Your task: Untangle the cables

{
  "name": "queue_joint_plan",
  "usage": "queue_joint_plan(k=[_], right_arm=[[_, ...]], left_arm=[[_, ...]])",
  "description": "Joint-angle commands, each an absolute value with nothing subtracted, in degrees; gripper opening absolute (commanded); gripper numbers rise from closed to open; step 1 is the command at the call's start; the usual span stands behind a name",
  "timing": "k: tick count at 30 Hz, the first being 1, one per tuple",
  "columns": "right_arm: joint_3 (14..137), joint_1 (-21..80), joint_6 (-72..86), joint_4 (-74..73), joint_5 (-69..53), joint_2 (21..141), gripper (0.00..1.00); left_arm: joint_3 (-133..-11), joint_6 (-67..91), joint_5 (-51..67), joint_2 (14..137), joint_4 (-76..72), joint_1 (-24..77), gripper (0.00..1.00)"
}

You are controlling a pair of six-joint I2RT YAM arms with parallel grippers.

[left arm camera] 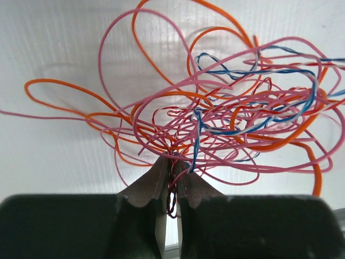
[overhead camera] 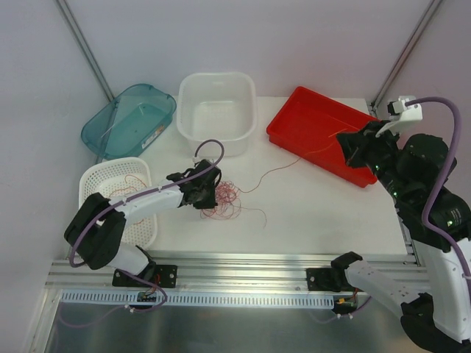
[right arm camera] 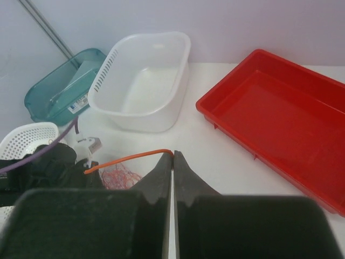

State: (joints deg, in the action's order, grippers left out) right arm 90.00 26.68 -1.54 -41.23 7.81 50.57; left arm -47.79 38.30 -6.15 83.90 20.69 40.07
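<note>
1. Cables point(overhead camera: 224, 197): small tangle mid-desk point(overhead camera: 316, 213), right at the left hand's point(overhead camera: 206, 195) tips. Mostly pink/orange, plus a few blue and white strands.
2. Left hand: clenched on a twisted bunch at the tangle's edge. The strands run down between its fingers point(left arm camera: 144, 187).
3. Right hand point(overhead camera: 346, 147): clenched on the end of one orange strand point(right arm camera: 129, 158), up over the red tray point(overhead camera: 316, 118). The strand runs back to the tangle w/ some curve in it, so not taut.
4. Handling, my read: v. light, hair-thin, soft but springy. Loops hold their curl, so the whole wad prob. drags along w/ any pull unless you pin it.
5. Jacket looks smooth, so expect a single strand to slip thru a loose pinch. A hard yank could cinch knots or kink the wire.
6. Where to grip: one hand on the dense core as anchor, the other on a free end or outer loop, never mid-tangle. Pull slow, along the strand's own run.
</note>
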Motion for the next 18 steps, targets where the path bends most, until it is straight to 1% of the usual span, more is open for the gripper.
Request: queue_joint_plan(k=[1,6,10,14,18], right_arm=[[90.61,26.28,-1.15,-43.07,5.10,51.86,0.01],[94.56,26.28,-1.14,-42.89,2.64,51.33,0.01],[104.29,26.37,-3.60,-44.20,4.92,52.21,0.01],[107.40,26.37,-5.27,-42.90,11.75,51.42,0.01],[104.96,26.37,-5.28,-40.43,17.83,48.43,0.01]], left_arm=[[-47.20,37.88,-8.00,79.98,21.88,39.90,0.07],[-46.50,38.49,-8.70,80.77,22.06,39.64,0.08],[-45.53,40.25,-8.53,83.84,22.41,38.06,0.09],[-44.21,41.66,-8.00,85.25,22.59,35.78,0.09],[-43.07,42.19,-8.00,85.08,22.94,33.58,0.11]])
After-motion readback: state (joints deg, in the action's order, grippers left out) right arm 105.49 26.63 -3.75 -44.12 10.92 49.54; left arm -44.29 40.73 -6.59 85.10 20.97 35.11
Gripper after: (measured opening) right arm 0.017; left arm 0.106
